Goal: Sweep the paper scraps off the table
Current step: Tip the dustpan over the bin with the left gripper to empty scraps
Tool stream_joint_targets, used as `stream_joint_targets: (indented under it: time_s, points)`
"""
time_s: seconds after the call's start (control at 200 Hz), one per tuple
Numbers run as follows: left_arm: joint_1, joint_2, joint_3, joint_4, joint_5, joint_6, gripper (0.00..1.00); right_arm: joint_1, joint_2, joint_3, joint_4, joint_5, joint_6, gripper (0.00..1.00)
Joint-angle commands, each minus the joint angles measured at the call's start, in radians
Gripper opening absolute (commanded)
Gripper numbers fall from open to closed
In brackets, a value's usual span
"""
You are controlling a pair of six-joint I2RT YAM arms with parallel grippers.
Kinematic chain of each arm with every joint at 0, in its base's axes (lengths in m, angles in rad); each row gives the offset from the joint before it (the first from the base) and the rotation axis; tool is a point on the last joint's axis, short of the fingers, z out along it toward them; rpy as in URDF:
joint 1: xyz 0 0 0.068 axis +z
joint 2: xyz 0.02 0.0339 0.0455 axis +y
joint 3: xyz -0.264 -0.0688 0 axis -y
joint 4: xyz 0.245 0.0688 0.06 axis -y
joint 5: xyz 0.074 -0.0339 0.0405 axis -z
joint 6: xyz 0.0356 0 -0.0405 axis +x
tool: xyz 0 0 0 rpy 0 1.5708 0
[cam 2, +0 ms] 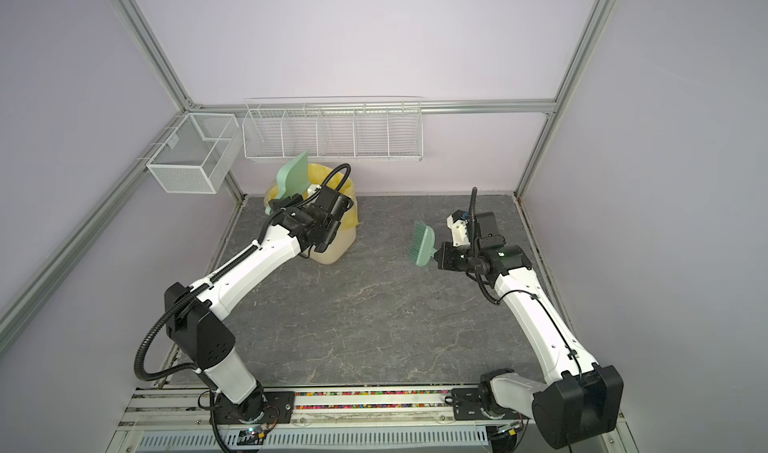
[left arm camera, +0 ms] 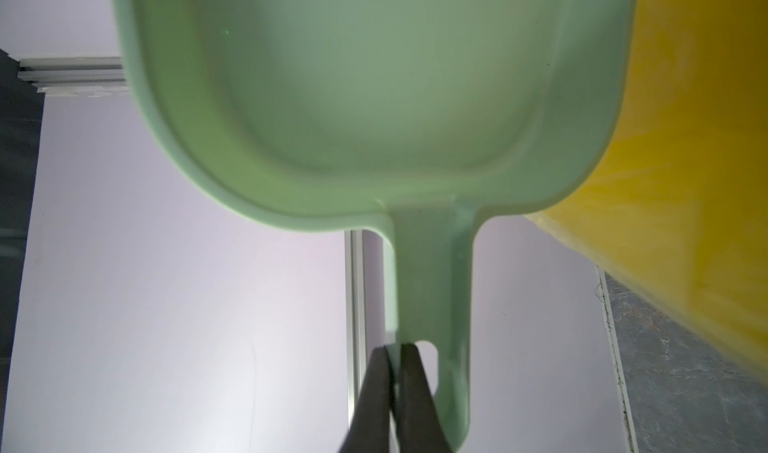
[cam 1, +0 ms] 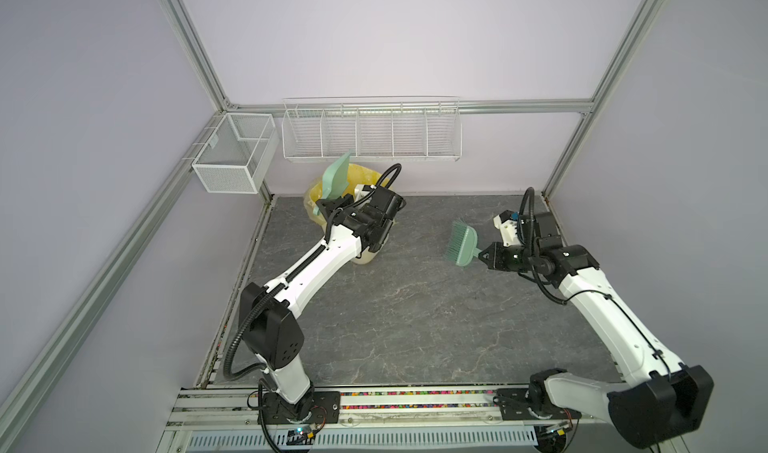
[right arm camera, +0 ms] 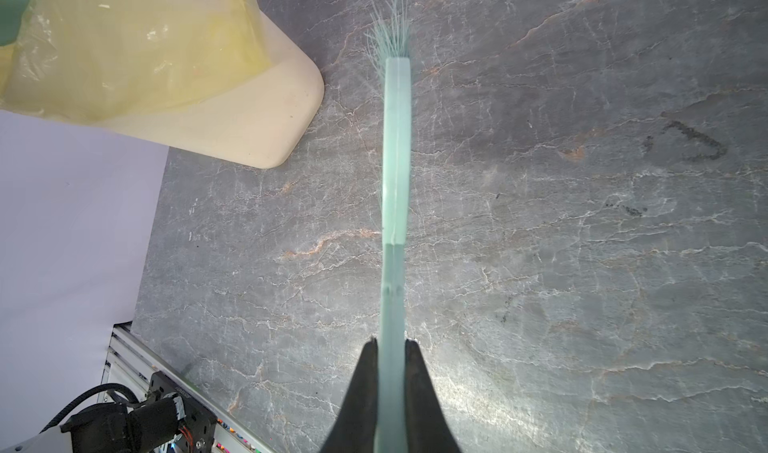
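dustpan (left arm camera: 374, 76): front lip cut off | bin (cam 2: 338, 249): inside hidden behind left arm (cam 2: 249, 264) | table (cam 1: 415, 305): back corner hidden by bin

Dark grey veined table (cam 2: 374, 326), cream bin (cam 2: 345, 243) at back left

Both top views: bin (cam 1: 368, 257) on table (cam 1: 415, 326), far edge, left of centre, near rear wall (cam 1: 415, 56). Over bin's left rim: dustpan (cam 1: 338, 176), tilted, lip up, handle down in left gripper (left arm camera: 392, 357). Right of centre, well apart from bin: brush (cam 1: 461, 243), bristles toward frame left, handle in right gripper (right arm camera: 391, 347); touching table or not, unclear. On rear wall above bin: rack (cam 1: 372, 130). Left of rack, upper left of frame, on side rail (cam 1: 124, 255): basket (cam 1: 232, 155).
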Motion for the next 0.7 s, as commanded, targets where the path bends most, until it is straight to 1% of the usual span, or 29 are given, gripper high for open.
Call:
stream_joint_targets:
  time_s: [0.0,0.285,0.4,0.485,0.58,0.7]
  points:
    - [-0.006,-0.017,0.005,0.035,-0.036,0.032,0.00,-0.008,-0.031,-0.025,0.032,-0.024,-0.009,0.07]
    - [-0.010,-0.028,0.026,0.035,-0.017,-0.007,0.00,-0.014,-0.033,-0.028,0.031,-0.032,-0.006,0.07]
    - [-0.012,-0.028,0.025,0.034,-0.028,-0.024,0.00,-0.017,-0.031,-0.025,0.026,-0.033,-0.006,0.07]
    - [-0.018,-0.036,0.028,0.031,-0.003,-0.048,0.00,-0.016,-0.031,-0.021,0.023,-0.034,-0.006,0.07]
    - [-0.024,-0.038,0.062,-0.038,0.037,-0.141,0.00,-0.018,-0.031,-0.019,0.019,-0.032,-0.006,0.07]
    - [-0.032,-0.038,0.142,-0.208,0.170,-0.322,0.00,-0.018,-0.030,-0.016,0.016,-0.030,-0.004,0.07]
